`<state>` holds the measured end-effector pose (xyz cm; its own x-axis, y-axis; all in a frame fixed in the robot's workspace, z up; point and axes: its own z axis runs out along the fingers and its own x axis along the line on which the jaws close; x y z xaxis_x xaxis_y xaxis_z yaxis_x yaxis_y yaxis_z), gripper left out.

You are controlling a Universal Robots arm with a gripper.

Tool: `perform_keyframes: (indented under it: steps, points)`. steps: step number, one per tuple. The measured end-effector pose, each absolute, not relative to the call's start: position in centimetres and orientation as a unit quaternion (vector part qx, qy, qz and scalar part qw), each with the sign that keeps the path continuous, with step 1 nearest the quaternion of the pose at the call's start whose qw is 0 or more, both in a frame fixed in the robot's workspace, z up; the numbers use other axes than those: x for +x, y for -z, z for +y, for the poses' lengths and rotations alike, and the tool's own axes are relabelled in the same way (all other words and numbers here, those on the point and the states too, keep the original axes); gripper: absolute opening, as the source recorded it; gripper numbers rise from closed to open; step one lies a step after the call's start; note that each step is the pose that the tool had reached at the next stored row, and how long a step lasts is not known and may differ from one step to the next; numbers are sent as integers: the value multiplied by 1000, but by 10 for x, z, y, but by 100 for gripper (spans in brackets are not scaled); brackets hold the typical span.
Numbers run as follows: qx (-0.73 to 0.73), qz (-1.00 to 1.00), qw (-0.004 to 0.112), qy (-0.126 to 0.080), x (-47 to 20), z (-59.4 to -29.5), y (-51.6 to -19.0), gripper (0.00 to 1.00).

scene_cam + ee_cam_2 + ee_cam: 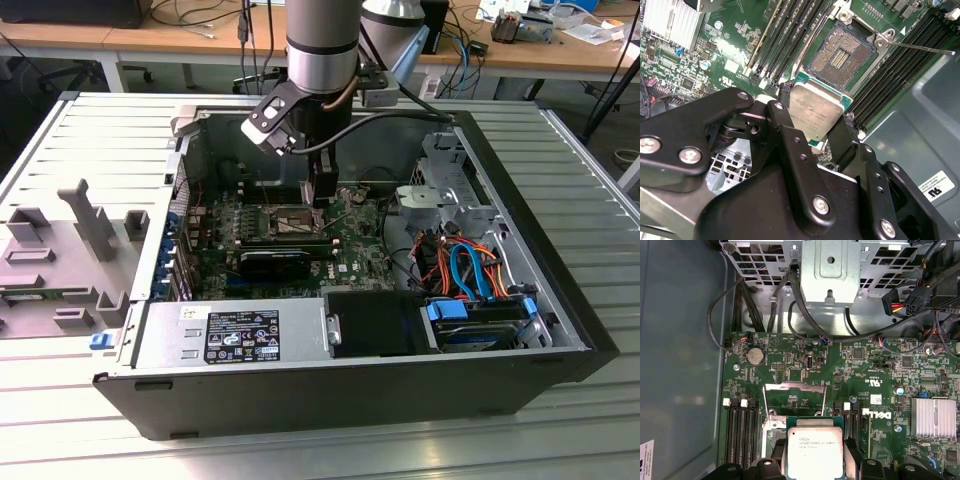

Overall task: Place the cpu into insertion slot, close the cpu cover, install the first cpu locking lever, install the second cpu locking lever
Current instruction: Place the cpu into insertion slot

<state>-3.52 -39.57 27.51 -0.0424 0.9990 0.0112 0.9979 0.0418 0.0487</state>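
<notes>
While the gripper pinches the cpu by two opposite edges, the chip hangs flat above the board, near the insertion slot and not yet seated. The socket contacts are bare and the cpu cover stands raised. Judgement: square the chip's edges to the silvery rim, hold it level, lower it straight. Sideways drag could harm the contacts.

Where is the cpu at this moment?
In the second wrist view the cpu is clamped in the pincer over the green board, right beside the uncovered insertion slot, not seated in it.
</notes>
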Motion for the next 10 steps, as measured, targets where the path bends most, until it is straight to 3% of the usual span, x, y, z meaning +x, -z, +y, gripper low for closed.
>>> perform_keyframes:
  steps: [10]
  points:
    - [692,722,13,-21,-36,-395,-271,54]
